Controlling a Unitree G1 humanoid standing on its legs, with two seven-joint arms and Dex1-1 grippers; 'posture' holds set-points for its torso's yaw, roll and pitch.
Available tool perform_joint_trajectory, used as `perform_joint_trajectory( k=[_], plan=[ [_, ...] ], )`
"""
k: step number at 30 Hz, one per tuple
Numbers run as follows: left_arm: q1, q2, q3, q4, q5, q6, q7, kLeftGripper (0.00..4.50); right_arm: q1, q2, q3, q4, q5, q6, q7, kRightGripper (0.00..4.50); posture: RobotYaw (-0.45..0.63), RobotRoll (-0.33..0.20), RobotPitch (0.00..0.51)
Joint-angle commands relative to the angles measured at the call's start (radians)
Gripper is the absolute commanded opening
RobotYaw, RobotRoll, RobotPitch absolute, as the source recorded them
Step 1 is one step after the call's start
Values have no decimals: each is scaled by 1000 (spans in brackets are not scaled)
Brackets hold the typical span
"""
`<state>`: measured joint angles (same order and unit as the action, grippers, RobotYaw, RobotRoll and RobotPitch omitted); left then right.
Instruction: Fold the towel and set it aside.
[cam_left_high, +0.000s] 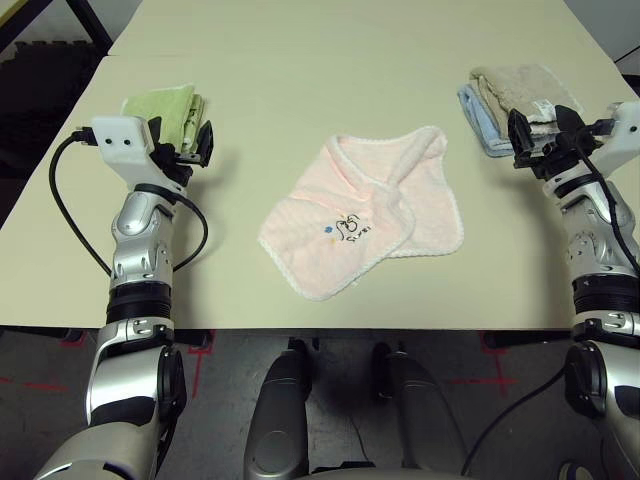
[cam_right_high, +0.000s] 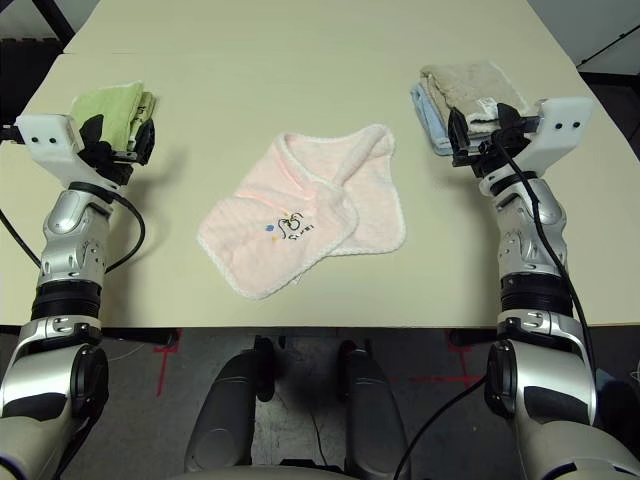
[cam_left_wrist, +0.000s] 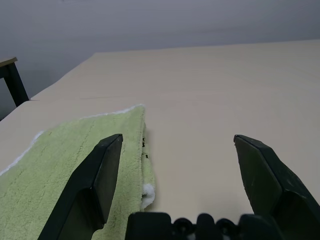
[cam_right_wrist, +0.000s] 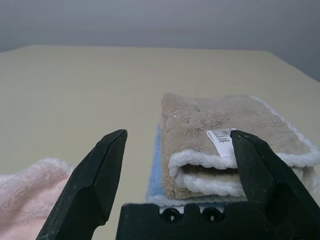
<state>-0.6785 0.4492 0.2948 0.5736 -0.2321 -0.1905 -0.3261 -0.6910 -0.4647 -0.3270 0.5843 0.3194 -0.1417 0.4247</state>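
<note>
The towel (cam_left_high: 365, 215) is pale pink terry with white scalloped trim and a small dark logo. It lies loosely crumpled, partly folded over itself, at the middle of the table near the front edge; one corner of it (cam_right_wrist: 30, 187) appears in the right wrist view. My left gripper (cam_left_high: 203, 143) hovers open to the towel's left, beside a green folded towel. To the towel's right my right gripper (cam_left_high: 522, 140) is open too, in front of a beige and blue stack. Neither gripper touches the pink towel, and nothing is between their fingers (cam_left_wrist: 100, 170).
A green folded towel (cam_left_high: 165, 105) lies at the left, just beyond my left gripper. A beige folded towel (cam_left_high: 520, 85) rests on a light-blue one (cam_left_high: 478, 118) at the right. The cream table (cam_left_high: 300, 60) extends far back. A black cable loops by the left forearm (cam_left_high: 60, 215).
</note>
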Motion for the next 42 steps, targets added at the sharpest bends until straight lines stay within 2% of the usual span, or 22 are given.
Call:
perform_joint_trajectory(
  k=[1,13,26,32,39,42],
  plan=[
    [4,7,-3,24,10,-14,-7,4500,23,6,-2,-12,-7,-5,-13,4483,20,0,250],
    [-35,32,-6,37,-6,6,-58,4500,38,13,-13,-39,6,14,-40,4483,30,0,245],
    [-109,149,-60,103,-73,185,-468,4500,-12,9,7,5,8,34,21,4483,96,0,265],
    [-117,187,-114,109,-59,244,-639,4500,-83,-9,51,45,3,122,120,4483,92,0,263],
    [-115,203,-179,136,-9,163,-763,4500,-273,-93,124,210,-52,203,256,4483,107,0,265],
    [-117,202,-193,122,-25,168,-832,4500,-344,-105,145,300,-85,204,273,4483,111,0,274]
  ],
)
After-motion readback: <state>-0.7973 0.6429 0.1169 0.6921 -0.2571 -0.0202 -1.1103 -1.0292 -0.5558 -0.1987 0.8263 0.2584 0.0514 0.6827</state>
